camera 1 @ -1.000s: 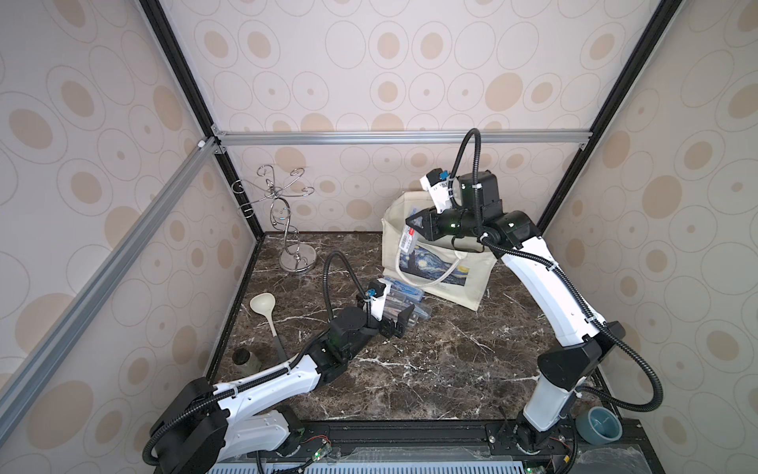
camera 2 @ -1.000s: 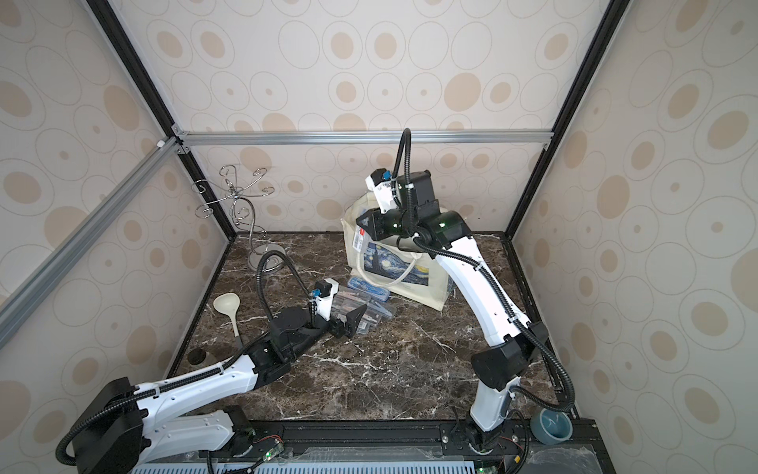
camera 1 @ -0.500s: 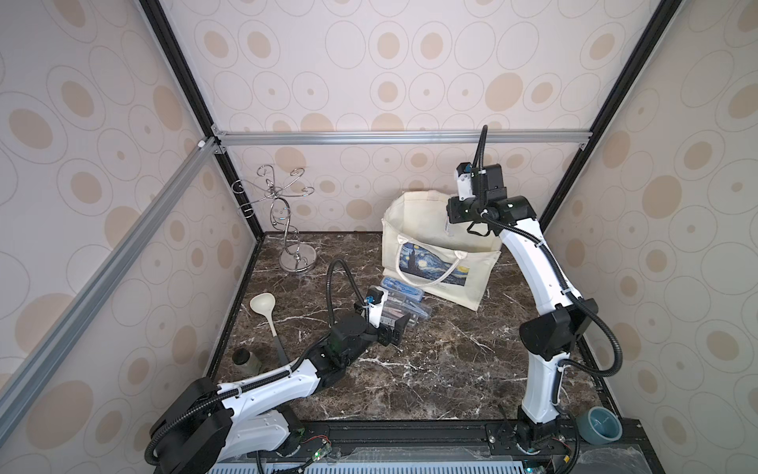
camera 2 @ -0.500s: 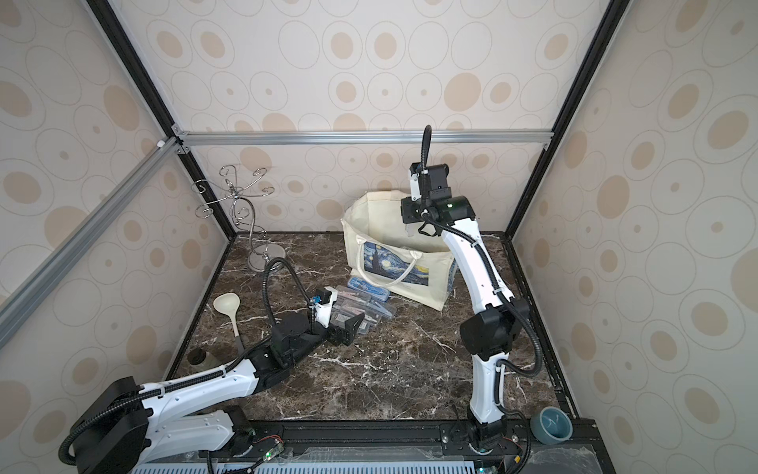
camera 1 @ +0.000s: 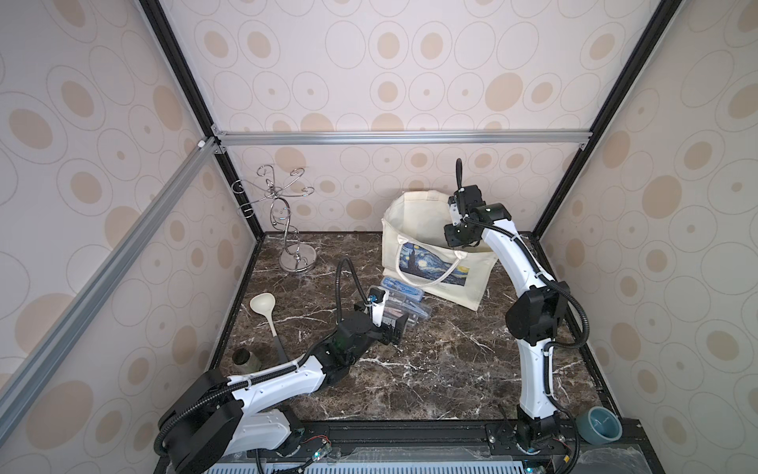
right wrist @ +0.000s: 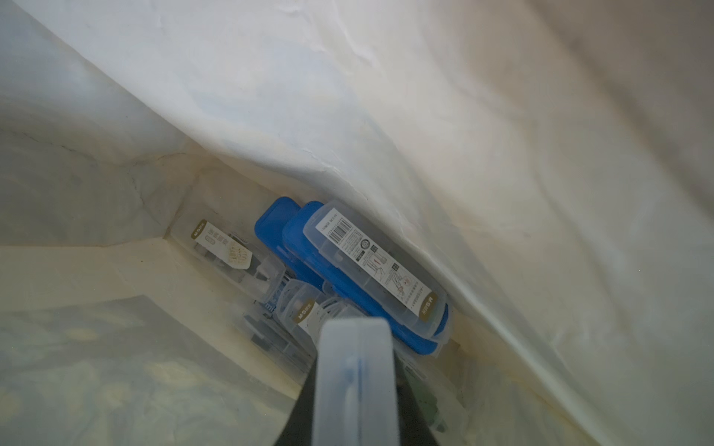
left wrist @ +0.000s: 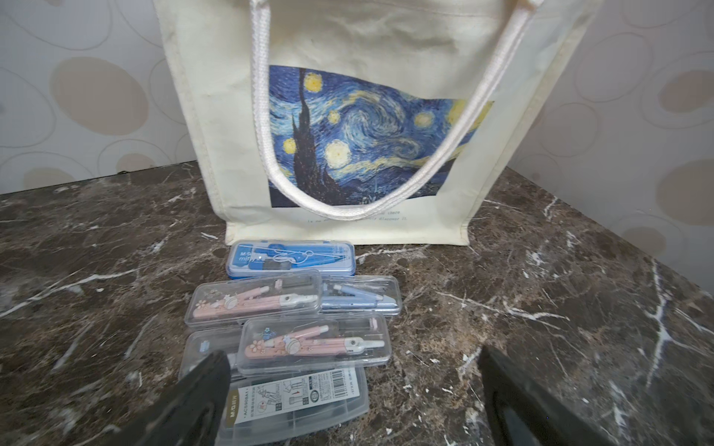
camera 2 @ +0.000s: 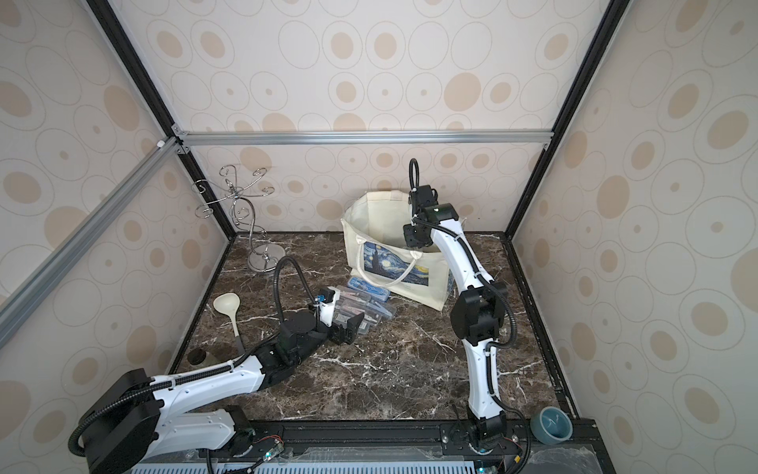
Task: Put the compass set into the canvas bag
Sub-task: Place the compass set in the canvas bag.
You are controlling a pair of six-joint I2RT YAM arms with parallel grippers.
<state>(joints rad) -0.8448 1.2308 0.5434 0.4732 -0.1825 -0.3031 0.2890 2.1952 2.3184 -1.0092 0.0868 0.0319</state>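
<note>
The cream canvas bag [camera 1: 414,230] [camera 2: 369,230] with its Starry Night print stands upright at the back of the table. My right gripper [camera 1: 457,238] [camera 2: 414,238] reaches down into its mouth. In the right wrist view it [right wrist: 355,390] is shut on a clear compass set [right wrist: 353,347], seen end-on above several cases lying at the bag's bottom [right wrist: 371,270]. Several more compass sets [camera 1: 404,301] [camera 2: 365,305] [left wrist: 313,343] lie piled in front of the bag [left wrist: 386,46]. My left gripper [camera 1: 396,328] [camera 2: 348,328] [left wrist: 351,359] stands open low over the near edge of that pile, holding nothing.
A wire hook stand [camera 1: 287,221] is at the back left. A cream ladle [camera 1: 264,305] and a small dark jar [camera 1: 245,359] lie along the left wall. A teal bowl [camera 1: 601,424] sits off the table's front right corner.
My right arm has swung from above the bag's front over to its right side and lowered the held compass set into the bag's mouth. The left arm has come down slightly.
</note>
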